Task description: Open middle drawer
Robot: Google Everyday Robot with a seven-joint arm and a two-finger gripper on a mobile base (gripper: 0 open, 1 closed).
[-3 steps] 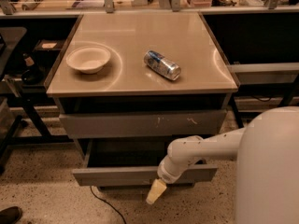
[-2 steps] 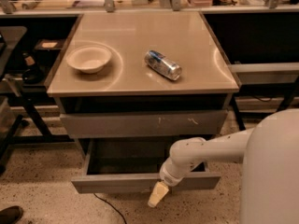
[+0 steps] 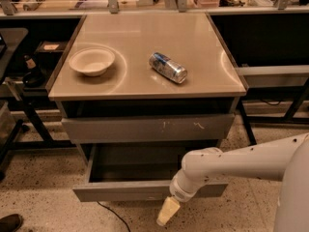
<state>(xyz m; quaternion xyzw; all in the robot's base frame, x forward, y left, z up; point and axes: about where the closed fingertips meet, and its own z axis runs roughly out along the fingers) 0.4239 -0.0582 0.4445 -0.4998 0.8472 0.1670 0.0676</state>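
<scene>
Right now I see the gripper (image 3: 167, 210) pointing down toward the floor, just below the front of the middle drawer (image 3: 120, 191). I cannot tell whether it is open or closed, or whether it touches anything. Just above it and to its left, that drawer stands pulled out, its plain grey front forward and its shallow tray showing behind.

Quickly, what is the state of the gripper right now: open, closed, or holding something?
Gripper: cannot be told; it hangs low, just in front of the open middle drawer.
</scene>
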